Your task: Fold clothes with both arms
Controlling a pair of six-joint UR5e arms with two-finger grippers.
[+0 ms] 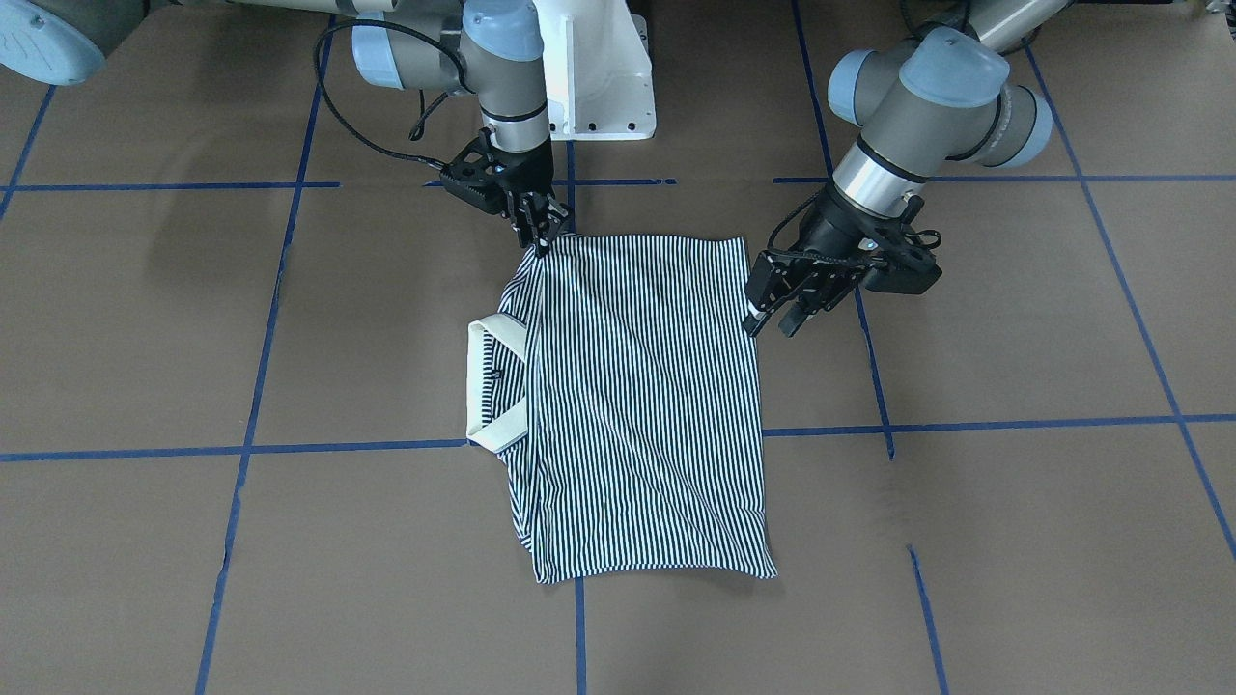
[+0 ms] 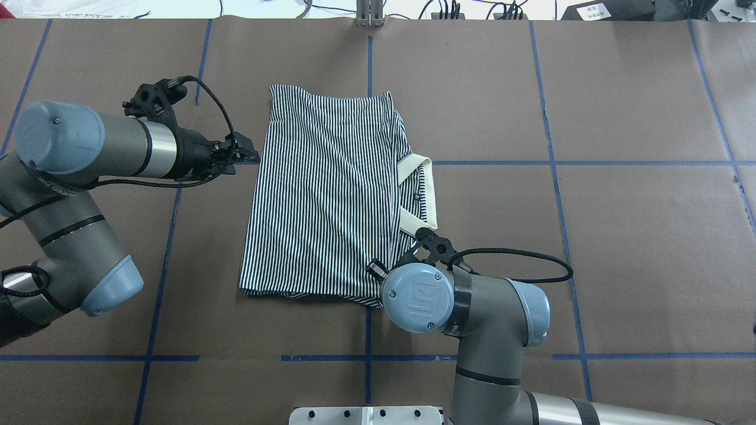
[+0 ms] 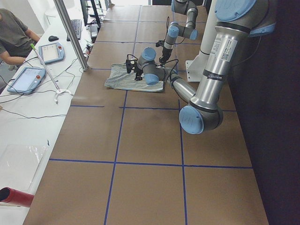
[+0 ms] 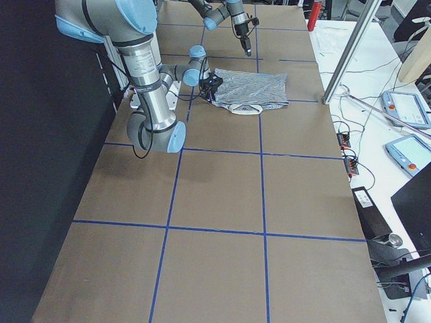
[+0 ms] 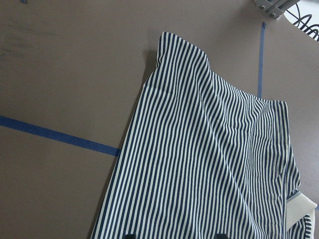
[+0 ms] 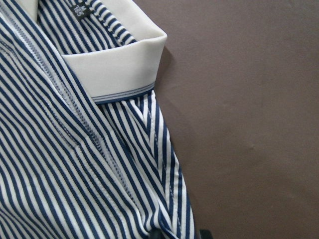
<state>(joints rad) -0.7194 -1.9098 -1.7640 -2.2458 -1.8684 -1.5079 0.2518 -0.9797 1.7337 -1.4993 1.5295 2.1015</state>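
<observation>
**Polo shirt awaits a 2-armed fold.** A striped polo shirt (image 1: 647, 405) lies flat and partly folded on the brown tabletop (image 1: 1014, 319). Its cream collar (image 1: 480, 386) is turned toward the robot's right, and its hem is at the end farthest from the collar.

The right claw (image 1: 541, 235) is partly open and opening at the shirt corner just beside the collar on the robot's side, with the fabric drawn up to a small peak between its fingers. The left claw (image 1: 775, 323) hangs released, jaws parted, at the edge opposite the collar and near that edge's robot-side corner. In the front-facing view 1 fingertip looks to touch or overlap the hem, though contact cannot be confirmed.

From the left claw the shirt stretches away toward the collar, and its wrist camera shows stripes filling the space ahead of the 2 fingertips. The collar-to-hem axis runs across the tabletop from 1 arm to the other. The 2 claws therefore bracket the shirt edge nearest the robot, the right at the collar end and the left at the end away from the collar.

By this layout, the coming move turns on the right claw closing again on the corner beside the collar. Only with both ends held could that edge be lifted and carried past the collar to the side away from the robot.
</observation>
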